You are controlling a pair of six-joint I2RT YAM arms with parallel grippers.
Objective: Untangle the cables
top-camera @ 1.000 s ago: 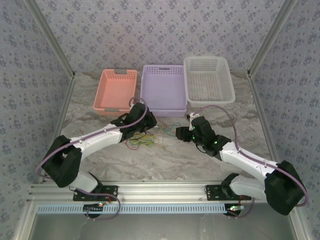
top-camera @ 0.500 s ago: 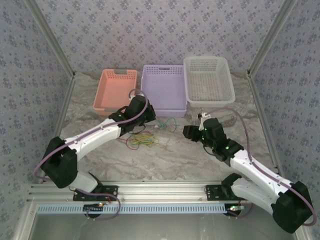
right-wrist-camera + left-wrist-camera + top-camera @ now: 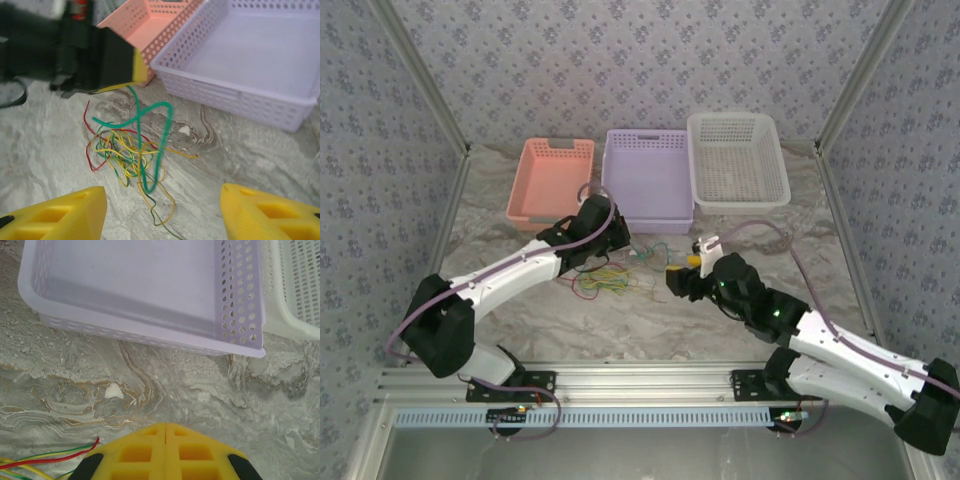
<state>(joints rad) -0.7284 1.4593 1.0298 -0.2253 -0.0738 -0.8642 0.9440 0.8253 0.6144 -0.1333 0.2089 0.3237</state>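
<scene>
Left gripper [image 3: 165, 442]: the two yellow pads are pressing flat against each other, the seam between them closed. Seen from the right wrist, the green cable [image 3: 159, 135] is running up to the tip of those pads and appears to be pinched there. It is hanging from them in a raised loop, and its lower bend is dipping into the rest of the tangle.

Right gripper [image 3: 162, 200]: the jaws are standing wide, the yellow fingers [image 3: 55, 212] far apart, with nothing gripped between them. It is pointing at the tangle from the right, high over the table [image 3: 650, 325] and apart from the wires.

The cables [image 3: 120, 155] are lying as a loose heap of yellow, red and green strands on the marbled surface. The heap is just under the left gripper, between the two grippers and closer to the left one. A red strand is bowing out on the far side of the heap. In the left wrist view a few strand ends are showing beside the closed pads.

Beyond the heap, the purple basket [image 3: 240, 100] is sitting near the cables with its front wall facing them. The pink basket [image 3: 150, 20] is just beside it on the left, and the white basket [image 3: 738, 205] is just beside it on the right. A small white fleck [image 3: 114, 391] is lying on the table in front of the purple basket.
</scene>
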